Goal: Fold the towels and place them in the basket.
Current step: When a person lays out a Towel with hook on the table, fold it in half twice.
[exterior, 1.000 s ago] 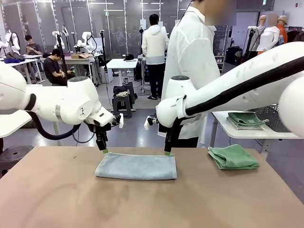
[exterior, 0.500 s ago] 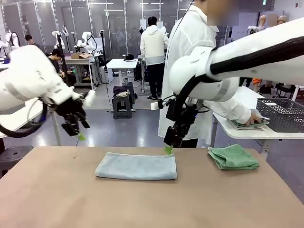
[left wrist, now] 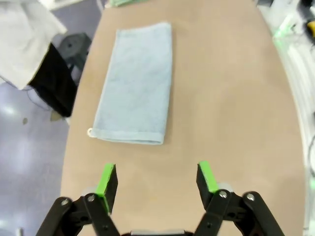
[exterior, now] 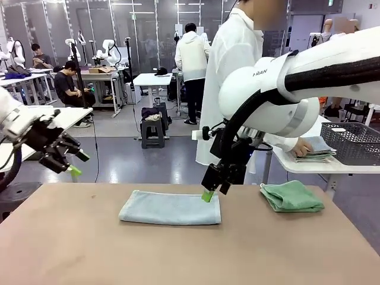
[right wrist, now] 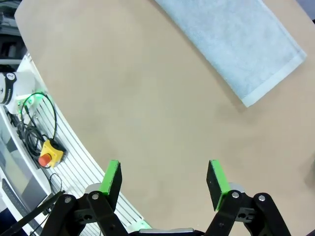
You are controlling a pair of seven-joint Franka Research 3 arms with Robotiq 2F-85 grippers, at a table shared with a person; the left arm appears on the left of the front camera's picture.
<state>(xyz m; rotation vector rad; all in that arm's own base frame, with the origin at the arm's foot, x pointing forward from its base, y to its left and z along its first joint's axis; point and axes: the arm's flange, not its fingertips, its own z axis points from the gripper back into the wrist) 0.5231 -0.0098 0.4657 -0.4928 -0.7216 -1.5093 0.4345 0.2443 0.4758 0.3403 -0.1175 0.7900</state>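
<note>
A pale blue-grey towel [exterior: 170, 208] lies folded into a long strip in the middle of the table, also seen as towel [left wrist: 135, 83] and towel [right wrist: 236, 44]. A mint green towel [exterior: 292, 196] lies folded at the table's far right. My right gripper [exterior: 208, 195] hangs open high above the table, on the near side of the blue-grey towel, holding nothing; in its own view the right gripper [right wrist: 165, 179] is over bare table. My left gripper [exterior: 72, 169] is open and empty, high above the table's left part; the left gripper [left wrist: 156, 179] looks along the towel. The dark mesh basket [exterior: 356, 141] stands on a side table at right.
A person in a white coat [exterior: 237, 65] stands across the table with a hand [exterior: 304, 146] on a stack of folded towels [exterior: 314, 151] beside the basket. A yellow box with a red button [right wrist: 49, 153] and cables sit off the table's edge.
My left arm has swung away from the towel's far left corner, out to the left. The right gripper has tilted, risen and moved away from the far right corner, toward the near side. The person's hand reached the towel stack.
</note>
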